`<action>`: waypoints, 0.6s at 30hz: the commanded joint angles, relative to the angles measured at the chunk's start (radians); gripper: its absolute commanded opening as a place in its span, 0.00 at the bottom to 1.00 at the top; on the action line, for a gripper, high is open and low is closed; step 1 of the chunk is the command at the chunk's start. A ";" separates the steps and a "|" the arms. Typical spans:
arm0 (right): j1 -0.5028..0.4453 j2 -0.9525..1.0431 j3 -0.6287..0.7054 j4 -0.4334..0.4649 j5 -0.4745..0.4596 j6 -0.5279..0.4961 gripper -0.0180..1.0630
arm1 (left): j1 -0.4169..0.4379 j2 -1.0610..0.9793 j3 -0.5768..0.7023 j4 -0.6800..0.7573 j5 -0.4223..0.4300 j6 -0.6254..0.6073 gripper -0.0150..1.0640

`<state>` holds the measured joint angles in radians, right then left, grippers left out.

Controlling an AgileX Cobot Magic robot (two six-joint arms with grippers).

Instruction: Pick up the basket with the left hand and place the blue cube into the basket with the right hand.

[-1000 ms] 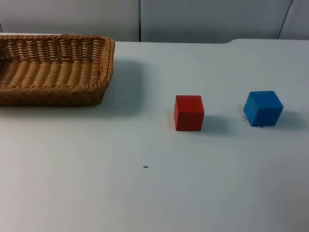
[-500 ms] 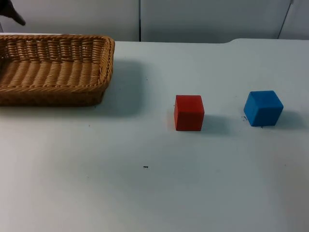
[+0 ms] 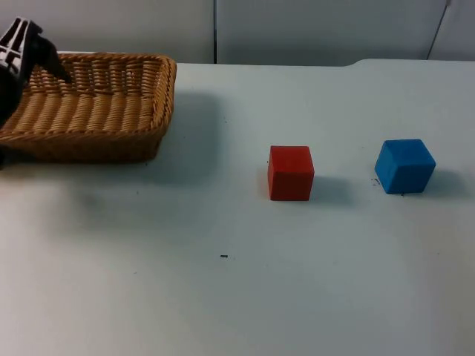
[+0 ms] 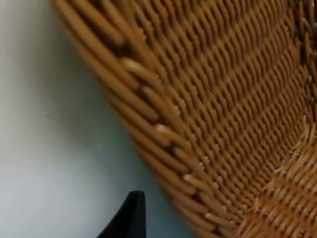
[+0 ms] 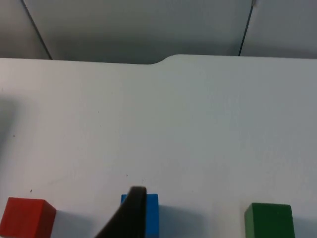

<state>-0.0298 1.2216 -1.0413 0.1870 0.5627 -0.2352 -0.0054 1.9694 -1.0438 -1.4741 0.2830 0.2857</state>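
Here, white table (image 3: 223, 297) meets grey partition wall (image 3: 312, 30).

a red cube (image 3: 290, 173) and a green cube (image 5: 270, 220) rest on the white table (image 3: 223, 297).

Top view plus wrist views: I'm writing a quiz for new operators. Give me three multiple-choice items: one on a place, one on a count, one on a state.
1. Where is the left gripper? A. at the basket's left end B. at the table's front edge C. mid-table
2. How many cubes are there? A. one B. two C. three
3. The blue cube is: A. in the basket B. lifted C. resting on the table

1 A: it hovers at the wicker rim.
2 C: red cube, blue cube, and a green cube in the right wrist view.
3 C: it sits on the table before the right gripper.
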 commanded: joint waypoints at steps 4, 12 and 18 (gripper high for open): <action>0.004 0.003 -0.009 0.002 -0.020 -0.008 0.99 | -0.058 0.094 -0.091 -0.118 0.003 -0.005 0.98; 0.004 0.003 -0.009 0.011 -0.024 -0.008 0.99 | -0.069 0.132 -0.097 -0.168 -0.008 0.023 0.98; 0.004 0.003 -0.009 0.045 -0.026 -0.012 0.99 | -0.069 0.132 -0.097 -0.168 -0.073 0.022 0.98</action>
<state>-0.0298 1.2216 -1.0413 0.2158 0.5521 -0.2371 -0.0733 2.1017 -1.1328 -1.6343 0.2498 0.3107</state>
